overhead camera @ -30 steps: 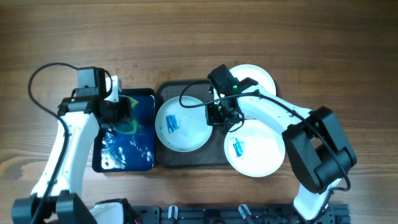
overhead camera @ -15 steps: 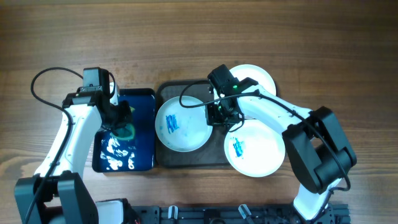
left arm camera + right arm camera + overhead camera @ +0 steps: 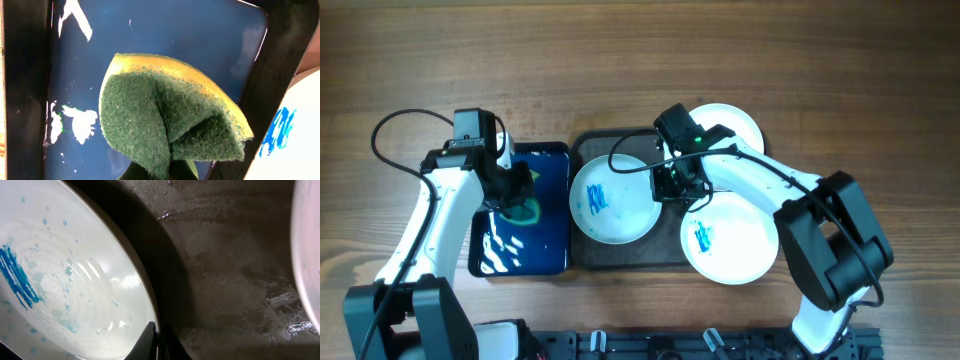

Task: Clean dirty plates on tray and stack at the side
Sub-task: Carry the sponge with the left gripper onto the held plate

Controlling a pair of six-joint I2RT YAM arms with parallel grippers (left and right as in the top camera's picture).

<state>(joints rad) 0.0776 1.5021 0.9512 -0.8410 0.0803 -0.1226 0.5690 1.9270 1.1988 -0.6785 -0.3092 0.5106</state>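
Three white plates show in the overhead view. One plate (image 3: 612, 200) with a blue smear sits tilted on the left of the dark tray (image 3: 665, 250). My right gripper (image 3: 672, 186) is shut on its right rim; the wrist view shows the fingers (image 3: 159, 339) pinching that rim (image 3: 75, 275). A second smeared plate (image 3: 730, 240) lies at the tray's right end. A clean plate (image 3: 735, 125) lies behind it. My left gripper (image 3: 520, 205) is shut on a green and yellow sponge (image 3: 165, 115) above the blue tray (image 3: 165, 30).
The blue tray (image 3: 525, 250) holds shining water and lies left of the dark tray. Bare wood table (image 3: 620, 60) runs along the back and on both sides. My right arm crosses over the tray's right half.
My left gripper moved the sponge down toward the blue tray's middle a second ago, and is still moving. The water glints shifted. The right arm and plates have not moved.
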